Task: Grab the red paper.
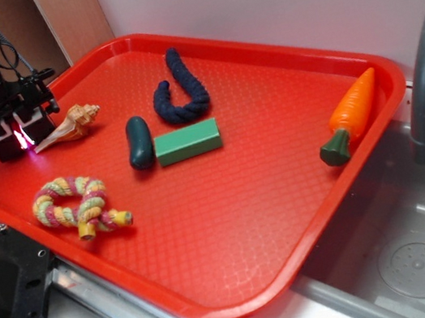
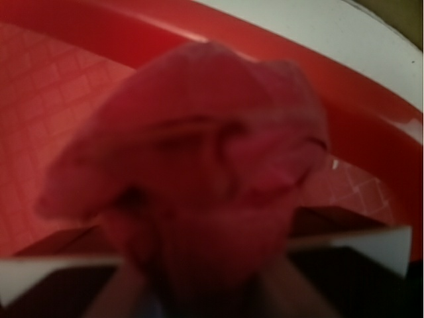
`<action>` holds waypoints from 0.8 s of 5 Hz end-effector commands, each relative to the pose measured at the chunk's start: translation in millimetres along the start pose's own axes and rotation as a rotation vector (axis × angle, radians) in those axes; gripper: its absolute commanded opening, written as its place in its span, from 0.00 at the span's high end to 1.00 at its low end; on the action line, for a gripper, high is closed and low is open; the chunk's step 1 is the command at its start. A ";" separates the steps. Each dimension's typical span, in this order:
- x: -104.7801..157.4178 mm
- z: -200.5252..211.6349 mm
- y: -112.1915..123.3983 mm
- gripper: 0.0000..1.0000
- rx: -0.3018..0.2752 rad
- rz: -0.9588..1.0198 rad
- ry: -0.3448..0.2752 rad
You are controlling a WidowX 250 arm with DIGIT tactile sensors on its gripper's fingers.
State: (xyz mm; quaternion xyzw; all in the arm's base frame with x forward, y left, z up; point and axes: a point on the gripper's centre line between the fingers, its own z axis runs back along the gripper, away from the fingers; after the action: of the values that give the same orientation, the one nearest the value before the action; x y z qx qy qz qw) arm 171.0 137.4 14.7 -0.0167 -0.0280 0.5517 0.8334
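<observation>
paper [image 2: 199,172] fills wrist view, blurred, between fingers [image 2: 40,278] | hand [image 1: 18,137] at tray [image 1: 305,217] far-left corner by shell [image 1: 70,124], apparently clenched on paper | step: grasp | next: lift straight up

Red paper [image 2: 199,172]: dark-red, crumpled into rose-like folds, blurred at close range. Sits directly between the pincer [image 1: 22,136] fingers, filling the wrist view; only a pinkish sliver visible from outside.
</observation>
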 end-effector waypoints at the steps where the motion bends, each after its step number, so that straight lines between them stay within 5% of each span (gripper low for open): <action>1: -2.2 3.6 11.5 1.00 -0.018 -0.003 0.001; 2: -14.9 29.6 -0.3 1.00 -0.023 -0.147 0.037; 4: -91.9 131.1 -27.3 1.00 -0.124 -0.546 0.064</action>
State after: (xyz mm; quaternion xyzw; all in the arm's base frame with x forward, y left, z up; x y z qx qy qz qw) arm 158.8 32.2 138.0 -0.0764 -0.0188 0.2992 0.9510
